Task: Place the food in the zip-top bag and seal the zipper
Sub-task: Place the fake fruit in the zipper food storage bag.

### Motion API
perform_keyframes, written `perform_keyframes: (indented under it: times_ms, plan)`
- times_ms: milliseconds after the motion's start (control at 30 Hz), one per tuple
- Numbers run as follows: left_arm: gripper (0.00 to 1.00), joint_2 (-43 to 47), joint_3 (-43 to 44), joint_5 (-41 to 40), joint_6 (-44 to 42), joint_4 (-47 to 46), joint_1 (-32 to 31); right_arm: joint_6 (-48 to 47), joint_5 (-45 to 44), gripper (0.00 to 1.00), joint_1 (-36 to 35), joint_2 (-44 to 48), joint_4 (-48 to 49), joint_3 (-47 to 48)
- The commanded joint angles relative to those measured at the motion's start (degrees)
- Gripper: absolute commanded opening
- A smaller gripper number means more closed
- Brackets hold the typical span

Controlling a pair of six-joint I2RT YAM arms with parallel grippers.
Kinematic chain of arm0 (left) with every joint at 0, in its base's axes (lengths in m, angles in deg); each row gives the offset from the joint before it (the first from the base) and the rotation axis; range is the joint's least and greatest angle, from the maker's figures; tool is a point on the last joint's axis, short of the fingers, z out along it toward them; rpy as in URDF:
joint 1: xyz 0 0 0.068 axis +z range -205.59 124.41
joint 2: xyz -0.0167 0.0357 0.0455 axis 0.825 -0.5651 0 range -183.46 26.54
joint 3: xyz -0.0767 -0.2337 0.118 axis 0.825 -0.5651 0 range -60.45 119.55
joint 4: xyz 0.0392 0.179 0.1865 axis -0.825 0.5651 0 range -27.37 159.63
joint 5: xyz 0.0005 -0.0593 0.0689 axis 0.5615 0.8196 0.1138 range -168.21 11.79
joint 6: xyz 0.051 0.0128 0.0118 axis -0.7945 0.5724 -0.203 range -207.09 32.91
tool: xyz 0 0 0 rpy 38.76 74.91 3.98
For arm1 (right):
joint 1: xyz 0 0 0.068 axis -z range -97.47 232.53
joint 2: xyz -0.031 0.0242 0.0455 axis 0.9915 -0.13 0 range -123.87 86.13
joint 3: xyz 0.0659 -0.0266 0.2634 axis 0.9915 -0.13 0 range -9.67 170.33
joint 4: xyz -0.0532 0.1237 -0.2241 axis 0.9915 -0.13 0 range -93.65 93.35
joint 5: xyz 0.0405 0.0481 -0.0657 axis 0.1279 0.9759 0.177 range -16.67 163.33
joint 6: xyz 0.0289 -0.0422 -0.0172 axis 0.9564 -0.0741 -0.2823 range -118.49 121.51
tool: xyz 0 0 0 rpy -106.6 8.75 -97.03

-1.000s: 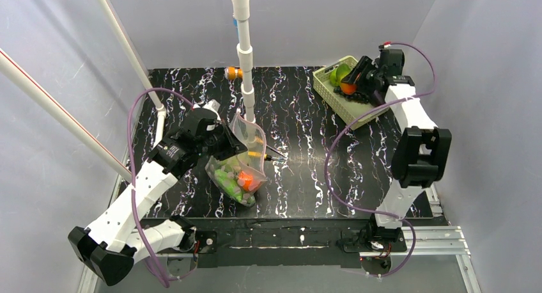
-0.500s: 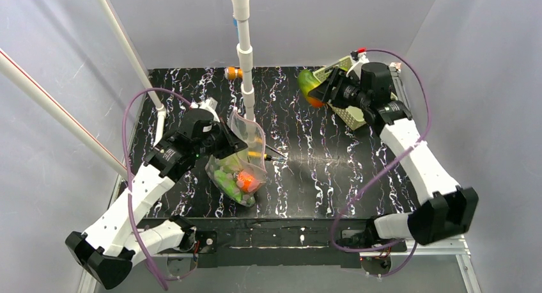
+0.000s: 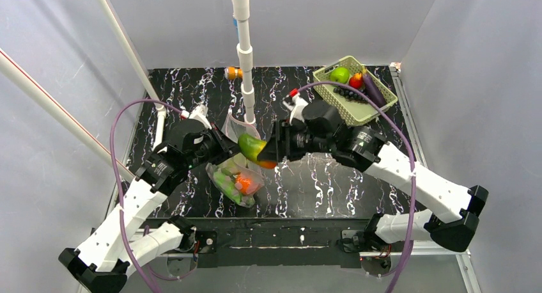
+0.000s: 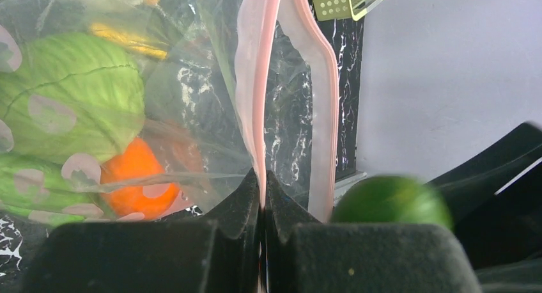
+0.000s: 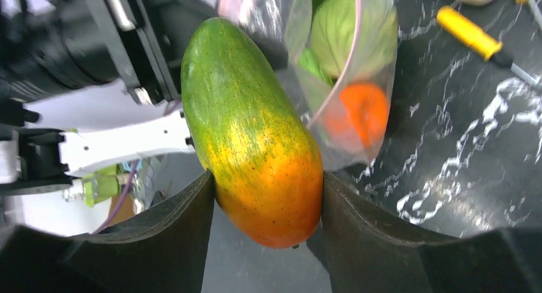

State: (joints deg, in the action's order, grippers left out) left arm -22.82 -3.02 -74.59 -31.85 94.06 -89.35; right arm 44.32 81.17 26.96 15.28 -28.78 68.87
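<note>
**Robot brings a long fruit to the mouth of a half-filled bag**

Two white robot arms meet over the middle of a black marbled table (image 3: 307,190). A pale green basket (image 3: 377,112) holding more food sits well behind the right arm.

The zip-top bag (image 3: 238,178) hangs slumped below the left gripper (image 4: 262,178). Its jaws are pressed together on one lip of the zipper (image 4: 252,82), pinching the pink strip between their tips to hold the mouth up. The other lip bows away to the right of those jaws, leaving a narrow opening.

The right gripper (image 5: 267,197) has its jaws spread wide around a long green-to-orange fruit (image 5: 252,126), clamped at its orange end. The green end juts ahead of the jaws, just beside the bag's mouth.

Inside the bag, below the left jaws, lie green leafy pieces (image 4: 70,95) and an orange ball (image 4: 131,178).

Likely risk: the fruit looks broader than the gap. Pushed in, it could snag the free lip and fold it shut. It could also tug the strip out of the pinch — then the bag would collapse. Gripped only at its tapered end, the fruit might also pivot or slip.
</note>
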Motion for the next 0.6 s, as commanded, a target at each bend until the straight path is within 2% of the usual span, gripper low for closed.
perform_keyframes:
  times_ms: [0, 167, 267, 400, 567]
  plan:
    - [0.00, 1.50, -2.41, -0.18, 2.38, -4.04, -0.08, 3.08, -14.60, 0.03, -6.39, 0.20, -1.40, 2.07]
    - [0.00, 1.97, -3.26, 0.67, 3.49, -5.16, -0.07, 6.53, -20.57, 0.05, -10.07, -3.99, -1.77, 4.19]
    - [0.00, 2.78, -3.34, 0.61, 4.08, -4.72, -0.08, 4.88, -25.71, 0.07, -11.87, -6.01, -2.45, 7.30]
    - [0.00, 3.26, -2.68, 2.18, 5.51, -4.52, -0.08, 0.81, -30.91, 0.16, -14.11, -11.45, -7.02, 16.43]
    - [0.00, 6.04, -4.91, 4.98, 9.57, -8.56, -0.08, -4.05, -37.03, 0.26, -16.61, -17.60, -12.41, 23.13]
